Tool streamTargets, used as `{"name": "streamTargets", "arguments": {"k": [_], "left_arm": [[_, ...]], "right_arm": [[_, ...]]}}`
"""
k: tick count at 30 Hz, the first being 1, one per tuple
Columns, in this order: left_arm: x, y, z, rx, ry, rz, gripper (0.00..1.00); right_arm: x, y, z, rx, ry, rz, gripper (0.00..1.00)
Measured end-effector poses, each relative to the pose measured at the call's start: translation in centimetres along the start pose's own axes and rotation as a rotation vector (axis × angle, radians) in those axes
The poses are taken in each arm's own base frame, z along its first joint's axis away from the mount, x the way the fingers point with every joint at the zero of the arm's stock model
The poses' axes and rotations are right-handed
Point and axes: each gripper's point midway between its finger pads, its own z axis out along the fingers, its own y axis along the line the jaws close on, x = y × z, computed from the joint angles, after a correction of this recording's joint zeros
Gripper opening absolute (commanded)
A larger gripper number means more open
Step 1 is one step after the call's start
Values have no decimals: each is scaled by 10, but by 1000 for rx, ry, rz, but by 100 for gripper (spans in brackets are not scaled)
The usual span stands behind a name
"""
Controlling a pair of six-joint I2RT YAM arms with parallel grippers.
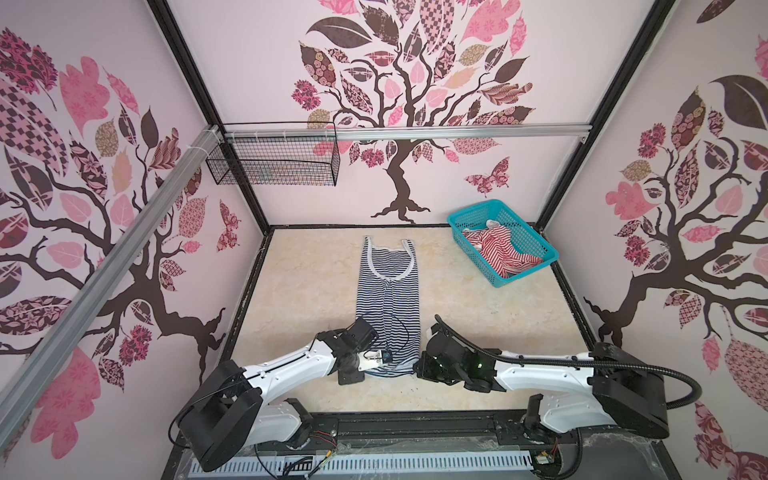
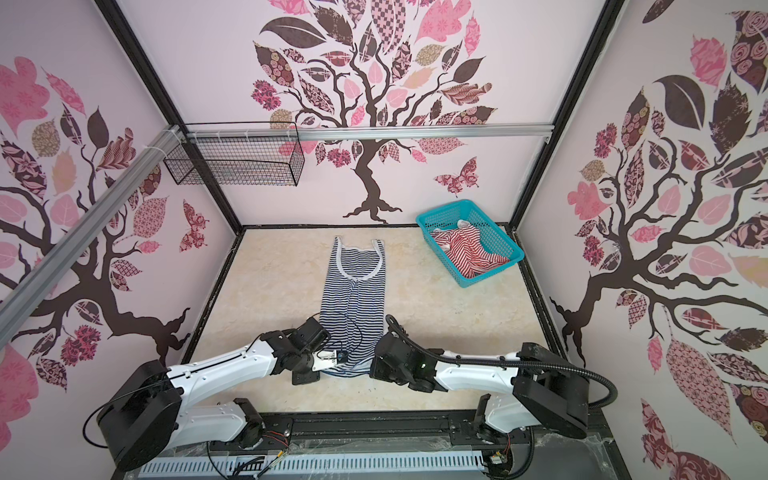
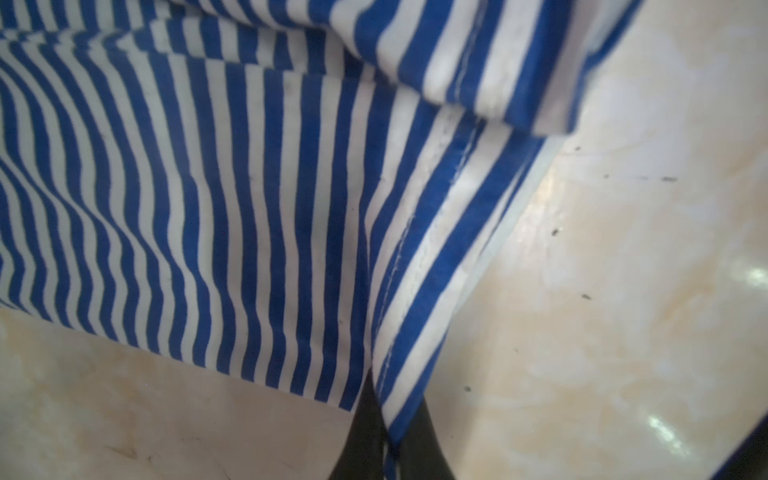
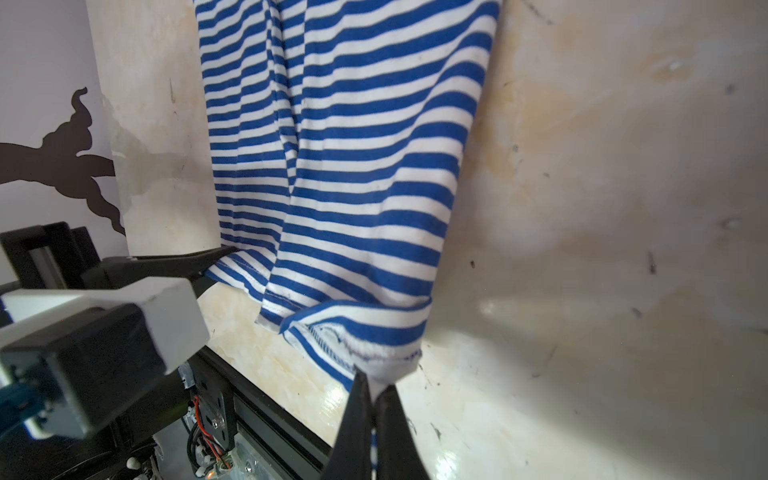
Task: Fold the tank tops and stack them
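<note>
**A:** Item one, navy-and-white tank top [image 1: 388,291]. Location?

**B:** Middle of the desk [image 1: 478,324], laid flat, straps toward the far wall, hem toward the robot. Condition: both long sides turned in, meeting along a centre line, so it reads as a narrow strip. Lengthwise fold entered as done, by my judgement.

**A:** Left hand [image 3: 390,411]?

**B:** Clenched on the near hem at one corner. The left wrist view shows striped cloth running down between its two dark fingers.

**A:** Right hand [image 4: 376,386]?

**B:** Clenched on the opposite hem corner, with a bunched white edge of cloth caught between its fingertips. Both top views place the two hands at either end of the hem, the cloth between them.

**A:** Item two, red-and-white tank top [image 1: 496,251]?

**B:** Crumpled inside the teal basket [image 1: 530,239], at the far right corner of the desk, well apart from item one. Unfolded; neither hand is near it.

**A:** Stack?

**B:** None on record. Nothing lies on top of anything.

**A:** Outstanding, then?

**B:** As I judge it:
- carry item one's hem up toward the straps for the crosswise fold
- take item two out of the basket, spread it and fold it
- set one top on the other

Less than half complete.
</note>
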Motion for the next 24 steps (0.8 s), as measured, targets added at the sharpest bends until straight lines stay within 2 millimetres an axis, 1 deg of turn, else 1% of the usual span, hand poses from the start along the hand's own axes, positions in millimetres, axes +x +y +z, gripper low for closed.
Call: {"name": "streamTargets", "arguments": {"k": [2, 4, 7, 9, 12, 13, 17, 19, 22, 24], "left_arm": [[-1, -4, -4, 25, -6, -8, 2], [-3, -9, -13, 49, -27, -20, 1], [-14, -13, -36, 87, -82, -45, 2], [-22, -15, -53, 109, -126, -56, 2], [-28, -20, -73, 137, -170, -73, 0], [-28, -22, -78, 145, -178, -77, 0], [-27, -27, -91, 157, -191, -103, 0], [-28, -24, -94, 148, -195, -117, 0], [-32, -13, -97, 118, -207, -139, 0], [-34, 0, -97, 99, -213, -175, 0]], "right_arm": [[-1, 2, -4, -15, -5, 1, 0], [1, 3, -10, -32, -8, 4, 0], [11, 5, -21, -56, 1, -6, 0], [19, 13, -30, -81, 9, -21, 0], [24, 22, -43, -121, 10, -22, 0], [23, 25, -48, -134, 3, -20, 0], [10, 36, -69, -169, -56, -9, 0], [-1, 47, -79, -182, -96, -11, 0], [-23, 64, -92, -207, -149, -4, 0], [-42, 67, -98, -213, -195, 11, 0]]}}
